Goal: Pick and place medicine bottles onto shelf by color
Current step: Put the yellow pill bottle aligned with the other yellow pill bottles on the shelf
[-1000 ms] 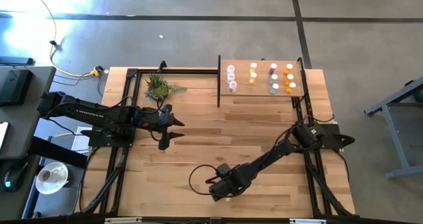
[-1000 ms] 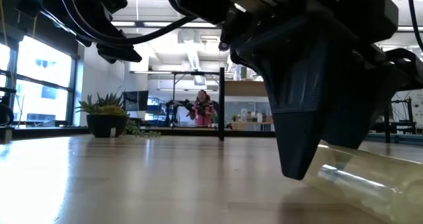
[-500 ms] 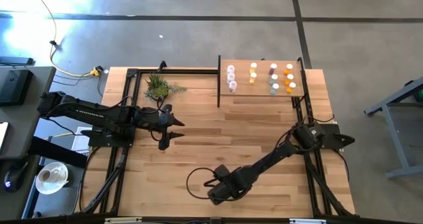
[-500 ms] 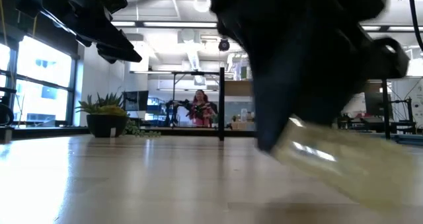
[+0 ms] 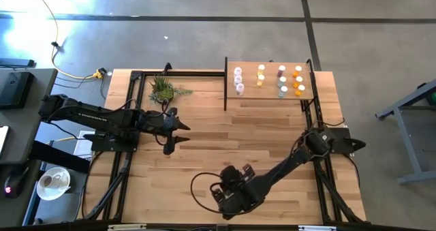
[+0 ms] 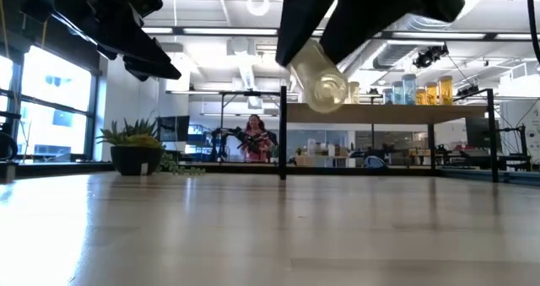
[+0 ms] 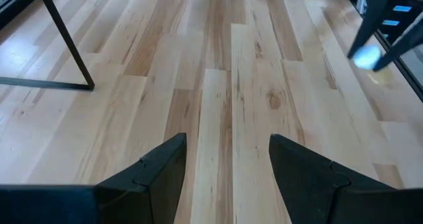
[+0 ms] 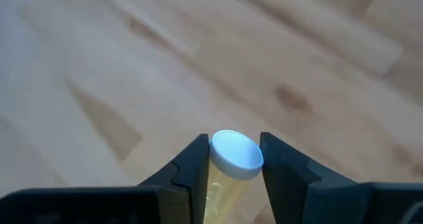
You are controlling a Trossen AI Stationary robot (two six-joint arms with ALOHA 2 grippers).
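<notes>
your right gripper (image 8: 232,161) is clenched on a clear bottle (image 8: 231,159) with a white cap (image 8: 236,150), held clear of the table (image 5: 204,132) near its front edge; in the low view the bottle (image 6: 321,79) hangs tilted above the planks. your left gripper (image 5: 178,133) hovers over the table's left half, fingers (image 7: 155,171) spread and holding nothing. more bottles (image 5: 269,80) stand in rows on the shelf (image 5: 269,95) at the far right; a plant (image 5: 163,89) sits far left.

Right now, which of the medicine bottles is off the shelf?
The pale yellowish bottle clamped between the right gripper fingers, lifted above the tabletop's near edge. All the others stand upright on the shelf.
</notes>
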